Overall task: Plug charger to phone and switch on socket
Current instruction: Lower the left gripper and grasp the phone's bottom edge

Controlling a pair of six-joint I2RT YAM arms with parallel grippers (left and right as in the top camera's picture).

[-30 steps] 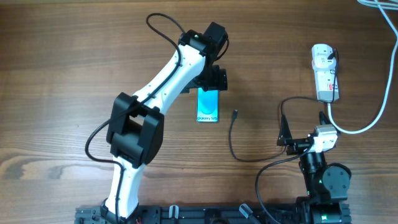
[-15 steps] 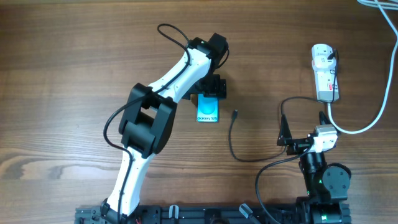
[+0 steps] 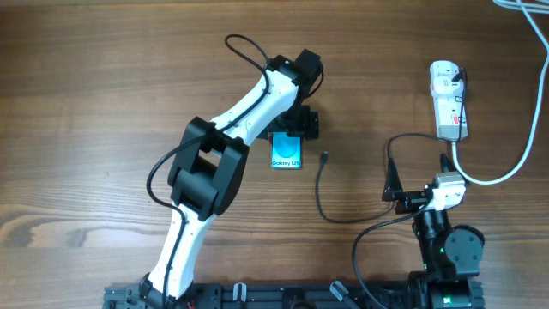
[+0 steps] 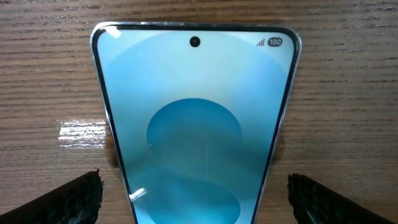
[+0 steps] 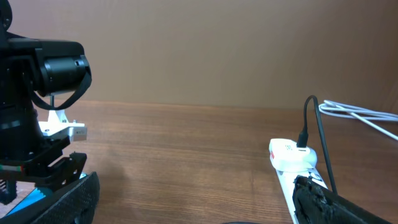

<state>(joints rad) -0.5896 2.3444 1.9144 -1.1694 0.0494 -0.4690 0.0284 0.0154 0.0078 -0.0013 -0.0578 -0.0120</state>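
Phone [image 3: 286, 151] flat on table [image 3: 103, 103], left gripper [image 3: 295, 127] over its upper end, fingers [image 4: 68, 199] spread wide astride it, gripping nothing, charger [image 3: 319, 193] tip just right of phone, socket [image 3: 448, 101] well right of phone, right gripper [image 5: 189, 190] wide open, empty.

The phone [image 4: 196, 124] screen looks glossy (a glare streak shows) against the grained wood table [image 4: 348, 93].

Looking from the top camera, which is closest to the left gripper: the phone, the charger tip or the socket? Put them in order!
Starting from the left gripper:
1. phone, right under the gripper.
2. charger tip, on the table just right of the phone.
3. socket, far away on the right side of the table.
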